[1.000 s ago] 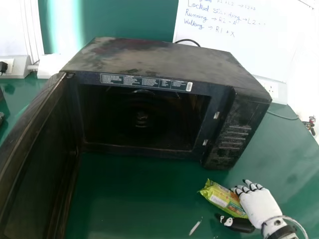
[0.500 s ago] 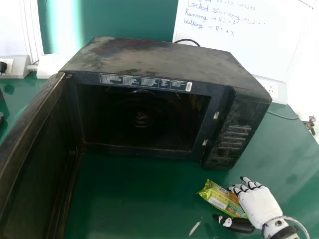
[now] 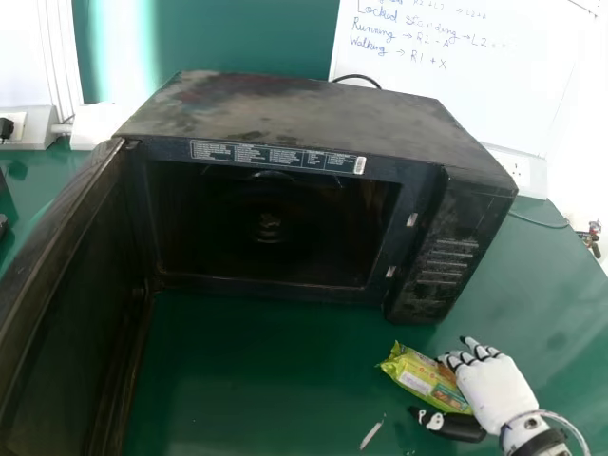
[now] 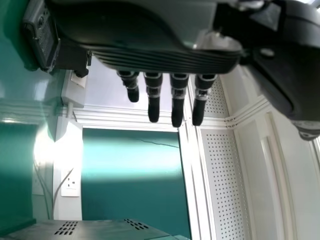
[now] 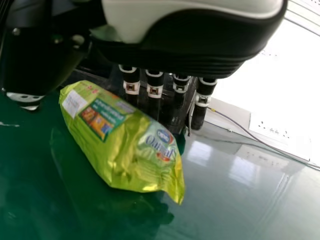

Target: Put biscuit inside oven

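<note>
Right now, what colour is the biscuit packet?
Yellow-green, with a darker green panel on it; the packet shows best in the right wrist view.

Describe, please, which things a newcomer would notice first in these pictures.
The big dark oven would probably catch the eye first, in the middle of the head view, its door swung wide open on the left. Next comes the bright yellow-green biscuit packet, lying on the green table near the oven's right front corner, with the white right robot hand beside it.
</note>
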